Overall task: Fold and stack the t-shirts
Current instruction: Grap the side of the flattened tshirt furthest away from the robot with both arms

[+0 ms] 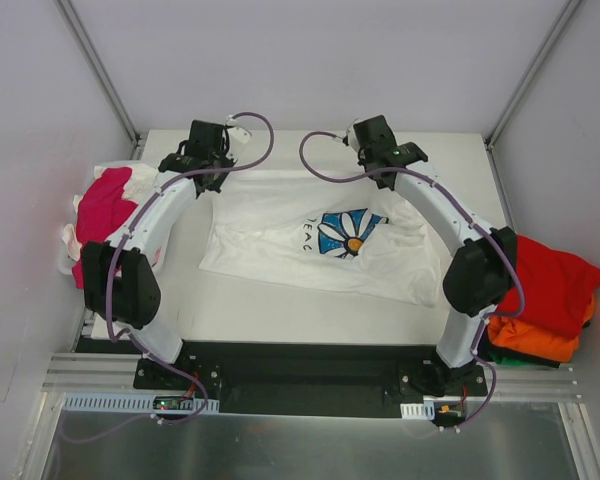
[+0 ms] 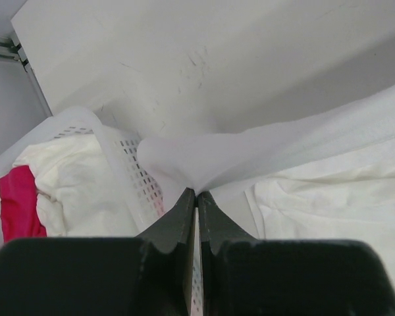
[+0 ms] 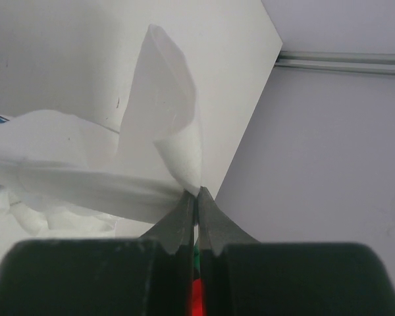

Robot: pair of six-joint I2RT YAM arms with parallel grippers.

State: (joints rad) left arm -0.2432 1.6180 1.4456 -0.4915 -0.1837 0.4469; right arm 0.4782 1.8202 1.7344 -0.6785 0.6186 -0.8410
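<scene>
Table (image 1: 280, 305) carried the white daisy-print t-shirt (image 1: 280, 235) spread flat across its middle, with the red and orange stack (image 1: 545, 290) at the right edge. Left gripper (image 2: 196, 196) and right gripper (image 3: 196, 194) each pinched one far corner of the white shirt.

White table (image 1: 310, 312) mid-frame. Pale grey walls (image 1: 310, 60) along the top. Aluminium struts (image 1: 98, 68) in the upper corners. Metal panel (image 1: 310, 450) along the bottom edge.

The white t-shirt with the blue daisy print (image 1: 270, 225) is seen as soft, matt, creased cloth. The flat white table top (image 1: 280, 315) is rendered smooth, matt and faintly scuffed. The white perforated basket (image 2: 141, 181) looks plastic, the silvery frame rail (image 1: 90, 372) metal.
</scene>
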